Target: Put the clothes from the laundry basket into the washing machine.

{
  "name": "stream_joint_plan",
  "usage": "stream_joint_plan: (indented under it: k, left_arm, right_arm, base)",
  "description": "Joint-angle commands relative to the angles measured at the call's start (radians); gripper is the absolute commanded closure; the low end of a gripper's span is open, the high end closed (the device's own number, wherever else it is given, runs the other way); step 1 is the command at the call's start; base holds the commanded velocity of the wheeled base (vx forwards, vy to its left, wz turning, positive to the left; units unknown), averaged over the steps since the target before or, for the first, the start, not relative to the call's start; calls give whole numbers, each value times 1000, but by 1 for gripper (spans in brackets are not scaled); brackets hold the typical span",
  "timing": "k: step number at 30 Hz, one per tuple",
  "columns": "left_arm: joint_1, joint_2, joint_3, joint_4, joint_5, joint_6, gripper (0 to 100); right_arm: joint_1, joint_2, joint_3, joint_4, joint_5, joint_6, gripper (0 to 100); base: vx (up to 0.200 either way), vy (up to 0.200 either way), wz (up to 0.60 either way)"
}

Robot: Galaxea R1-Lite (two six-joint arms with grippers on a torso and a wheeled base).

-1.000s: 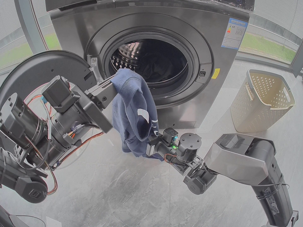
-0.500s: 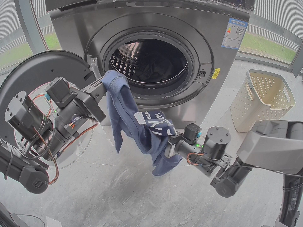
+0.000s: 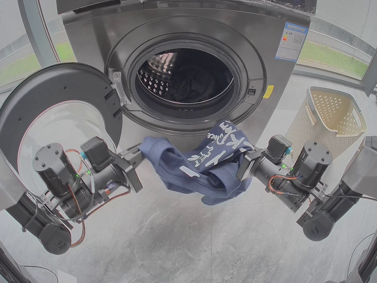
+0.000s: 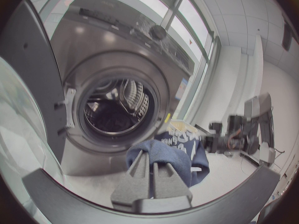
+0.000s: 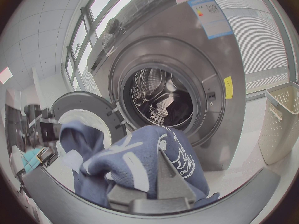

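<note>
My left gripper and right gripper each pinch an end of the shirt. It sags between them, below the washer's open mouth. Dark clothes already lie in the drum. This shirt is not yet in. The basket looks empty.

Upper centre of the head view: washing machine; its door stood open at centre left. Inside the drum: clothing. Right of frame: laundry basket, on the floor just beside the machine. Centre, below and before the drum: garment, hung above the floor between left gripper at its left end and right gripper at its right, each clamped on it.
</note>
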Motion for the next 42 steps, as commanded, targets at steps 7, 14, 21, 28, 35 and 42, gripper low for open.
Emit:
stream_joint_plan:
  k: [7, 14, 21, 28, 35, 42]
  left_arm:
    - [-23, 157, 82, -2, -6, 39, 100]
    - [-26, 174, 84, -2, -6, 40, 100]
    - [-19, 176, 107, -1, -4, 37, 0]
    - [-66, 206, 311, -2, -32, 68, 0]
    - [-146, 195, 334, -2, -38, 97, 0]
    - [-157, 188, 139, -1, -32, 83, 0]
  right_arm:
    - [-1, -74, -90, -2, -35, 24, 100]
    - [6, -86, -96, -1, -45, 30, 100]
    - [3, -83, -102, -1, -47, 29, 100]
    - [2, -34, -199, 1, -51, 19, 100]
    - [22, -22, -216, 10, -53, 13, 100]
    - [58, 4, -191, 4, -53, 12, 100]
  base:
    - [0, 0, 0]
    - [0, 0, 0]
    - [0, 0, 0]
    - [0, 0, 0]
    - [0, 0, 0]
    - [0, 0, 0]
